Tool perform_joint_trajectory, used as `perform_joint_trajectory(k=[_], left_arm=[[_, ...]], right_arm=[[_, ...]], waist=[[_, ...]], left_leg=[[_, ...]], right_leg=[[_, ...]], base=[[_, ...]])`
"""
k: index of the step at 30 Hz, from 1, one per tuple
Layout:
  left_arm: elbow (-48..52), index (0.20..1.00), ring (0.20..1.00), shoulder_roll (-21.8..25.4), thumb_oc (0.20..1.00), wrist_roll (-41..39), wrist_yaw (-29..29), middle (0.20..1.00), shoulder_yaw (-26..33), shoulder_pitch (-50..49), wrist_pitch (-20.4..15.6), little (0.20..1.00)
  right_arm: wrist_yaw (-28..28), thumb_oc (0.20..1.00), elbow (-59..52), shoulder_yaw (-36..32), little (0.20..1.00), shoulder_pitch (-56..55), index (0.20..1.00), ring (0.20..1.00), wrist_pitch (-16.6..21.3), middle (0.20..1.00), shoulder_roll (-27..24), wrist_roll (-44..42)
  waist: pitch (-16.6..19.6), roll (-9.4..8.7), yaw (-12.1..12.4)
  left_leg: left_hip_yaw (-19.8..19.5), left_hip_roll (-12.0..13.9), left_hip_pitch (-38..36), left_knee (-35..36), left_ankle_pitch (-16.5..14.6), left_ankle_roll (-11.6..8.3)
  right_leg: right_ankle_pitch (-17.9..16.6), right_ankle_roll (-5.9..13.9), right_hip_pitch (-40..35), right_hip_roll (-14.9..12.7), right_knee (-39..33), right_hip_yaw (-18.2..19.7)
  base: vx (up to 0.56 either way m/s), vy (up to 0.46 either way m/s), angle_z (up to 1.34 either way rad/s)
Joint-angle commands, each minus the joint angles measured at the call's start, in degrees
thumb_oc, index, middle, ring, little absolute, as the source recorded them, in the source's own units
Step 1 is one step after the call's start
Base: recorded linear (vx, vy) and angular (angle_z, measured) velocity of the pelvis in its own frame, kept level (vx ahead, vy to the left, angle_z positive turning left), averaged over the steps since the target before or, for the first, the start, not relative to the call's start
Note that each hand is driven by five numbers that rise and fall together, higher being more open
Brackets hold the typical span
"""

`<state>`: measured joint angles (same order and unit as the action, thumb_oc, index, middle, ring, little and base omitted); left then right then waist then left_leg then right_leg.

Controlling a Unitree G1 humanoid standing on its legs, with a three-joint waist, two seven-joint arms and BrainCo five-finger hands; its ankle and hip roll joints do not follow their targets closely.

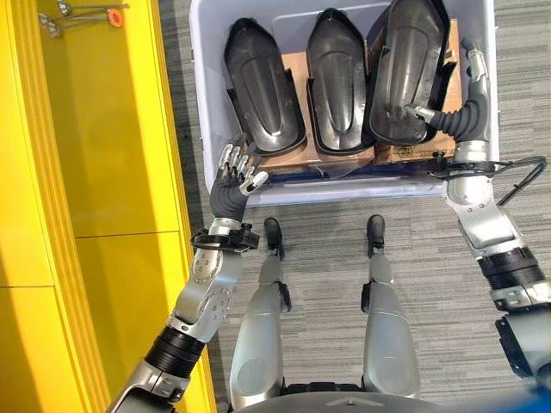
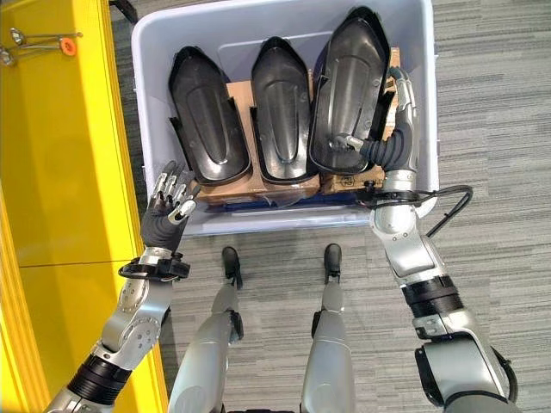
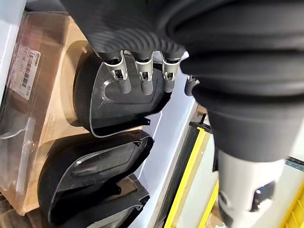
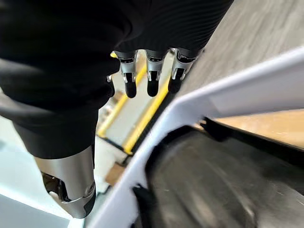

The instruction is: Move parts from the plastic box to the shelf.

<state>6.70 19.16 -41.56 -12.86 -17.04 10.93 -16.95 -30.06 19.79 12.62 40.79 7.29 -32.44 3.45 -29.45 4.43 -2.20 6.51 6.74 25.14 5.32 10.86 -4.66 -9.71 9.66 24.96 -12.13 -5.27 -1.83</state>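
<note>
Left eye view: three black parts [image 1: 337,82] sit in your plastic box [image 1: 205,77]; shelf [image 1: 103,120] at 9 o'clock holds small metal tools. Left hand [image 1: 237,172] open, empty; right hand [image 1: 456,116] open against the 3 o'clock part.

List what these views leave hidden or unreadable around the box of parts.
- Right hand: whether it grips the right black part; thumb on it, fingers reach past the edge.
- Cardboard under the parts: mostly covered by them.
- Plastic box: far rim cut off by the frame.
- Label print: too small.
- Left hand: open, at the box's near corner.
</note>
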Motion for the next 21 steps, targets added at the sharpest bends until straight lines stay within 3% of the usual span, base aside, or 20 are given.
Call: perform_joint_trajectory(k=[1,6,21], left_arm=[[3.8,1.000,1.000,1.4,1.000,0.5,-0.3,1.000,0.8,0.8,-3.1,1.000],[4.1,1.000,1.000,1.3,1.000,0.4,-0.9,1.000,0.6,0.8,-3.2,1.000],[4.5,1.000,1.000,1.4,1.000,1.0,-1.0,1.000,0.3,0.9,-3.7,1.000]], right_arm=[[-1.5,1.000,-1.8,0.3,1.000,5.4,1.000,1.000,3.1,1.000,-1.8,-4.2],[-2.9,1.000,0.4,0.3,1.000,6.7,1.000,1.000,2.8,1.000,-0.3,-5.0],[-7.3,1.000,-1.2,-3.1,1.000,4.3,1.000,1.000,1.6,1.000,-2.2,0.0]], waist=[[0.6,-1.88,1.3],[0.5,-1.53,1.7],[0.0,-1.63,1.3]], left_leg=[[-2.4,2.1,-6.3,-0.4,-6.5,-1.87],[-2.6,2.0,-6.1,-0.3,-6.6,-1.83],[-2.5,1.8,-5.9,-0.4,-6.7,-1.71]], right_leg=[[3.4,-0.11,-0.8,-1.8,5.0,-1.8],[3.4,-0.21,-0.7,-1.9,5.1,-1.9],[3.4,-0.15,-0.3,-1.8,5.3,-1.7]], base=[[0.00,0.000,0.00],[0.00,0.000,0.00],[0.00,0.000,0.00]])
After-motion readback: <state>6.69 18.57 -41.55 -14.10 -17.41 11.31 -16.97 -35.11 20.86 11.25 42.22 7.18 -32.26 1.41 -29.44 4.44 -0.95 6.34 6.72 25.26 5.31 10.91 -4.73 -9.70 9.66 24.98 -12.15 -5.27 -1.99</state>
